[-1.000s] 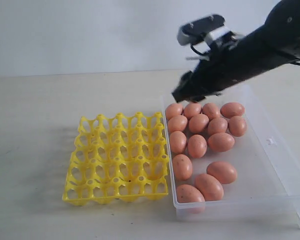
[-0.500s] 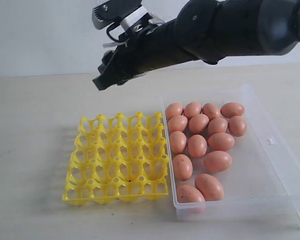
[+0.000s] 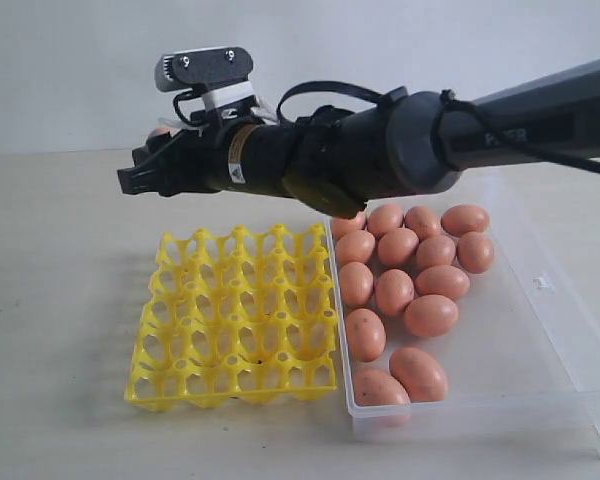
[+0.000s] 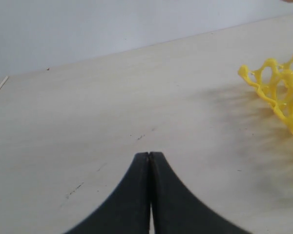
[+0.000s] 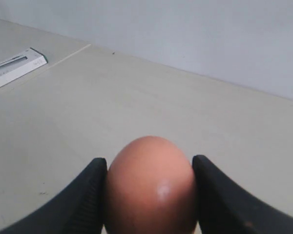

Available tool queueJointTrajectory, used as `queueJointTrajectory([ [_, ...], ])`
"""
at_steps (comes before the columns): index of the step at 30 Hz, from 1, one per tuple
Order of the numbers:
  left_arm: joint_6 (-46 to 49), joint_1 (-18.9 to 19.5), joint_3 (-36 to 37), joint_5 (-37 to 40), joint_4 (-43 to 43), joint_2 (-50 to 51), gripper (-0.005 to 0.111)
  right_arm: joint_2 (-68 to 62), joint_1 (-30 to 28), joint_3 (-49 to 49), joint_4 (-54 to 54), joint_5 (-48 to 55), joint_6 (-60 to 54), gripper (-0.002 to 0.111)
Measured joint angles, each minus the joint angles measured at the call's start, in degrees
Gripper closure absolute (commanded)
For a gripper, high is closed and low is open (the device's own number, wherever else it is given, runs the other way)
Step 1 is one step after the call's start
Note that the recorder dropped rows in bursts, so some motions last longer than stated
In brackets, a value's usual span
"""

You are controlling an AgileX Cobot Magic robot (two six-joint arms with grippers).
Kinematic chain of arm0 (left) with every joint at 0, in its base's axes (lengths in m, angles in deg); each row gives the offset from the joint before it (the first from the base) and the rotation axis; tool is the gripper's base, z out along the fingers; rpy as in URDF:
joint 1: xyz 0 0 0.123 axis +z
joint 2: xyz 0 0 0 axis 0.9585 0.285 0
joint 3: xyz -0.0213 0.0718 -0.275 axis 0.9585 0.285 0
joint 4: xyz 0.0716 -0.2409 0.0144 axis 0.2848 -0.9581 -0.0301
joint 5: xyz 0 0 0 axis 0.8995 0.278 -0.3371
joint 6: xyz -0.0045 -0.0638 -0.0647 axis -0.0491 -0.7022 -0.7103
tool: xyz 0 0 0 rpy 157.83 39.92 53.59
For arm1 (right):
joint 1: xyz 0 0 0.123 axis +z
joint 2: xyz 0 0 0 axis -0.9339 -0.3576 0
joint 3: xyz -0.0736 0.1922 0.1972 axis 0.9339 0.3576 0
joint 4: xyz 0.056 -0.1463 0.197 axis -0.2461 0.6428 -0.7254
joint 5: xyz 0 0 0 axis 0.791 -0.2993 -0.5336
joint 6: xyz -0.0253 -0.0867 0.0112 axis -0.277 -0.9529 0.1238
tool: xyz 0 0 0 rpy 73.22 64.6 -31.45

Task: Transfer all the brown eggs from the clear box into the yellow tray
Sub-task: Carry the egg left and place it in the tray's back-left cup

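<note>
Left gripper (image 4: pixel 149 158) clenched, jaws pressed together, well above table (image 4: pixel 88 97). Right gripper (image 5: pixel 150 163) grasping one egg (image 5: pixel 151 195), aloft above tray (image 3: pixel 235 315) far-left corner. Just right of tray: box (image 3: pixel 540 330), holding eggs (image 3: pixel 394 292) crowded leftward.

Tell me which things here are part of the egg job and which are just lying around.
Part of the job: brown eggs, clear box, yellow tray, right hand gripping one egg.
Lying about: white flat bar; left hand, shut and empty.
</note>
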Motion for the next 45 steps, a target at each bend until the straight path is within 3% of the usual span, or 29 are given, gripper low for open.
queueJointTrajectory([
  [8,0.0,0.0,0.0,0.0,0.0,0.0,0.107,-5.7,0.0,0.0,3.9,-5.4,5.2,0.108],
  [20,0.0,0.0,0.0,0.0,0.0,0.0,0.107,-10.3,-0.5,-0.4,5.1,-5.7,5.5,0.106],
  [29,0.0,0.0,0.0,0.0,0.0,0.0,0.107,-13.1,-0.8,-4.9,5.5,-5.8,5.5,0.092],
  [39,0.0,0.0,0.0,-0.1,0.0,0.0,0.107,-14.2,-1.1,-5.7,6.6,-5.9,5.5,0.052],
  [45,0.0,0.0,0.0,-0.1,0.0,0.0,0.107,-14.2,-1.1,-5.8,6.7,-6.0,5.5,0.045],
])
